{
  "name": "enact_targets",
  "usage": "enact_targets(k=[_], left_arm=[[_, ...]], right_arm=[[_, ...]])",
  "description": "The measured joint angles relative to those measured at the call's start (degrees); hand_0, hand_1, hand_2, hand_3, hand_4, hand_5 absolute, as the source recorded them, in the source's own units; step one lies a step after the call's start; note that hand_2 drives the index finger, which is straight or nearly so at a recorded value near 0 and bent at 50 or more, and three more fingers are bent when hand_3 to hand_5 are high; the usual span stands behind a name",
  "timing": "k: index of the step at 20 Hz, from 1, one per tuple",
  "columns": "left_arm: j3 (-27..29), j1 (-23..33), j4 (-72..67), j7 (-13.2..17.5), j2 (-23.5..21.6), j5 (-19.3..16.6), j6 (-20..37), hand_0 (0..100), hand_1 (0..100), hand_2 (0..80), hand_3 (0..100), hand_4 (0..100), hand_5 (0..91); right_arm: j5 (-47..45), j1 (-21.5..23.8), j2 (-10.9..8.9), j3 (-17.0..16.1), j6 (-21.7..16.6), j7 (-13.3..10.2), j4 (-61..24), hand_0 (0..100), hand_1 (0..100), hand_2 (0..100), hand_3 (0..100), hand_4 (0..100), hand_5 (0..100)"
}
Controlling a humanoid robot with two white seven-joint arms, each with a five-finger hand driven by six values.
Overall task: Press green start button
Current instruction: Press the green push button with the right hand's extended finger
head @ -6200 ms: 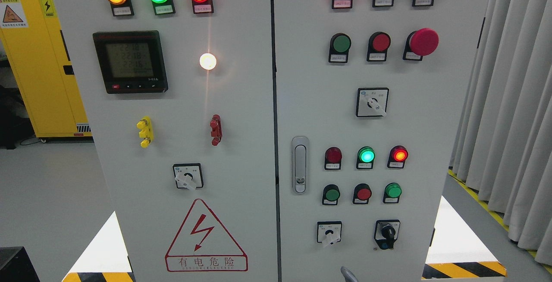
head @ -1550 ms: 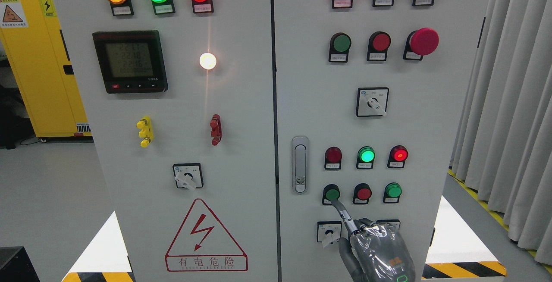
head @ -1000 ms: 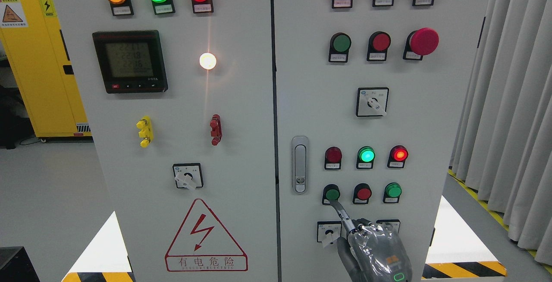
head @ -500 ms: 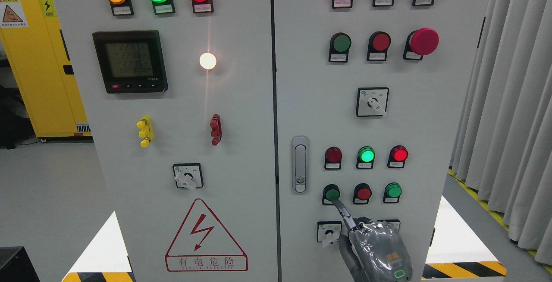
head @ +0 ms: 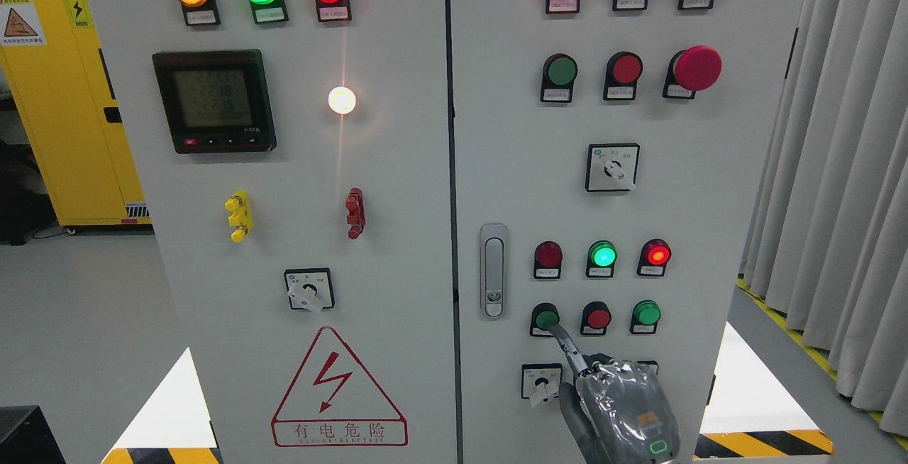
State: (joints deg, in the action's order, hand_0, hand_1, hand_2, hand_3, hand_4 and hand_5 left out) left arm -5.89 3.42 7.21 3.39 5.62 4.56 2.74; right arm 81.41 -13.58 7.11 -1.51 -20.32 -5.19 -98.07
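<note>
The green start button (head: pixel 545 319) is the left one in the lower row of three on the right cabinet door (head: pixel 518 166). My right hand (head: pixel 618 407), grey and wrapped in clear film, comes up from the bottom edge right of the middle. Its index finger (head: pixel 567 345) is stretched up and to the left, and its tip touches the lower right edge of the green button. The other fingers are curled in and hold nothing. The hand hides most of the black selector switch (head: pixel 647 365) below. The left arm is not in view.
A red button (head: pixel 598 318) and another green button (head: pixel 646 313) sit right of the start button. Above them are three indicator lamps (head: pixel 602 255), below left a white rotary switch (head: pixel 541 382), and to the left the door handle (head: pixel 493 270). Grey curtains (head: pixel 837 166) hang at the right.
The right hand rose into view from the bottom edge and put its index fingertip on the green button. Over the last second it has shifted only slightly right, still on the button.
</note>
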Motion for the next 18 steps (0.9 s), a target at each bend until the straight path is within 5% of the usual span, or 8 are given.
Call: enact_targets(k=[18], left_arm=[[0.0, 0.0, 0.0, -0.16, 0.0, -0.01, 0.0, 12, 56, 0.0, 0, 0, 0.0]], right_arm=[[-0.09, -0.55, 0.01, 0.26, 0.42, 1.3, 0.34, 84, 89, 0, 81, 83, 94]])
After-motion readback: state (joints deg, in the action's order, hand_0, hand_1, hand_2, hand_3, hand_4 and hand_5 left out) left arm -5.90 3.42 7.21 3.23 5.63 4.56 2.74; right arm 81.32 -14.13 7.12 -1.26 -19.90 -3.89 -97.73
